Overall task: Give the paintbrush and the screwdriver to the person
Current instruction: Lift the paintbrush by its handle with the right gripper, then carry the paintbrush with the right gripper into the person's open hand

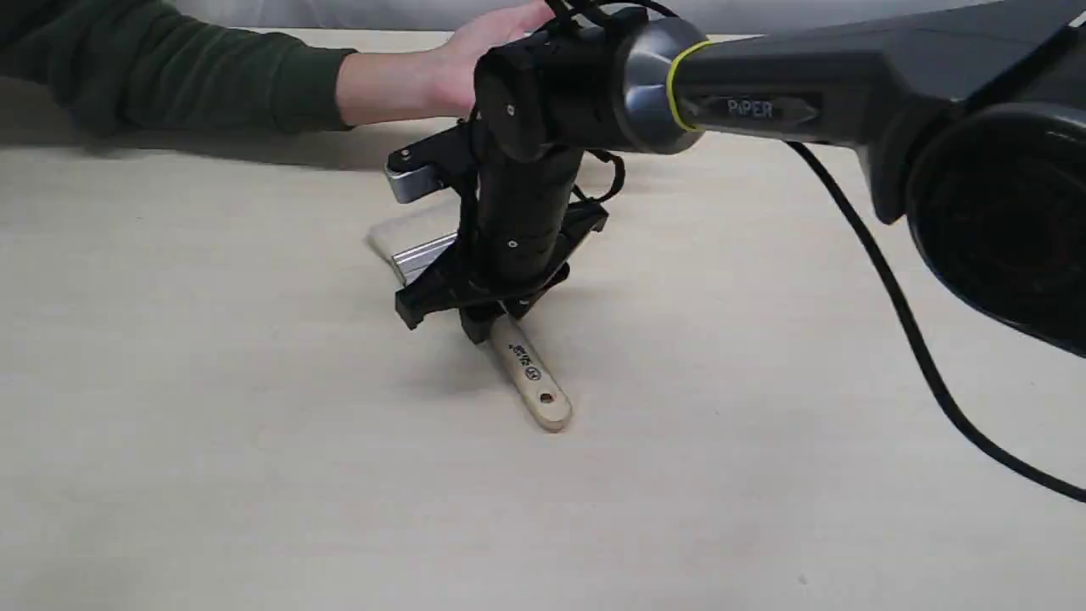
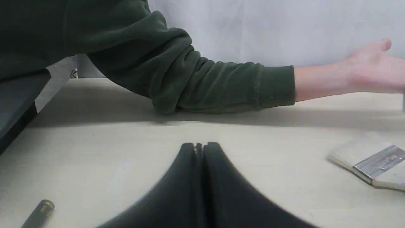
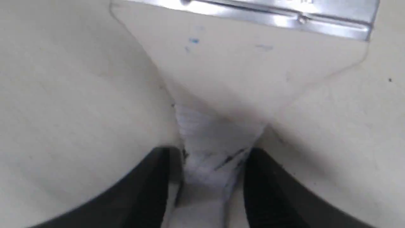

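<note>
Where the right tool comes down to the desk, its jaws stand on either side of the narrow handle neck of the paintbrush. They are still closing on it, so I judge it to be not yet gripping the brush, which lies flat on the desk. The brush's long axis runs from the holed handle end, nearest the exterior camera, back under the tool to the silver band and bristles, which point toward the person's hand. That hand is open beyond the bristle end, behind the right arm's wrist, so the hand-over likely needs a lift and a short carry along the brush's own line. The left tool is closed on nothing, well apart from the brush. A dark rod end near it is probably the screwdriver.
</note>
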Controlling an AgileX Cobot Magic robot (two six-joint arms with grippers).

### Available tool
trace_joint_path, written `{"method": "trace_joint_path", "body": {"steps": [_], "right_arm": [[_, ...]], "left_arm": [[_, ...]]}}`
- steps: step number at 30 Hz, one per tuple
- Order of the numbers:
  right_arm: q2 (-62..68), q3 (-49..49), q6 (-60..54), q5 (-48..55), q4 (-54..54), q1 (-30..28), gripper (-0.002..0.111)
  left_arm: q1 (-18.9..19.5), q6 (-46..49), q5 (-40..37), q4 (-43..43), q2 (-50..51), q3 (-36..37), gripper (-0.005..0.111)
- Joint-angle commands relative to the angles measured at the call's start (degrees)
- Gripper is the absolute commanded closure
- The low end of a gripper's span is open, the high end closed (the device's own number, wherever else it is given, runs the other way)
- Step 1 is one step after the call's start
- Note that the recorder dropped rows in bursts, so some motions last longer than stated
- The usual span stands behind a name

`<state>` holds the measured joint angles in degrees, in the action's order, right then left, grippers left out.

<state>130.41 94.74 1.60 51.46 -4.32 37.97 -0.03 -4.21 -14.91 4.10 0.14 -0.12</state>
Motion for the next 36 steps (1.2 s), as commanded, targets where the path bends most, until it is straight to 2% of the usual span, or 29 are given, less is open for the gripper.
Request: {"method": "trace_joint_path", "body": {"steps": [1, 3, 7, 9, 24, 36], "right_arm": [[1.7, -0.8, -1.2, -0.5, -0.7, 0.2, 0.068], [1.7, -0.8, -1.2, -0.5, -0.7, 0.2, 0.073], [1.7, -0.8, -1.2, -0.2, 1.6, 0.2, 0.096], [1.7, -0.8, -1.6, 0.0, 1.8, 0.2, 0.104], [-2.5, -1.7, -2.5, -0.6, 3.3, 0.2, 0.104], [-14.0, -11.5, -4.4, -2.7, 3.1, 0.2, 0.104]], "left_arm": [[-0.3, -0.1, 0.7, 0.0, -0.1, 0.1, 0.107], [-0.3, -0.1, 0.7, 0.0, -0.1, 0.1, 0.107], [-0.3, -0.1, 0.5, -0.3, -0.1, 0.1, 0.107], [-0.3, -0.1, 0.6, -0.3, -0.1, 0.1, 0.107], [-0.3, -0.1, 0.6, -0.3, -0.1, 0.1, 0.107], [-0.3, -0.1, 0.7, -0.1, -0.1, 0.1, 0.107]]}}
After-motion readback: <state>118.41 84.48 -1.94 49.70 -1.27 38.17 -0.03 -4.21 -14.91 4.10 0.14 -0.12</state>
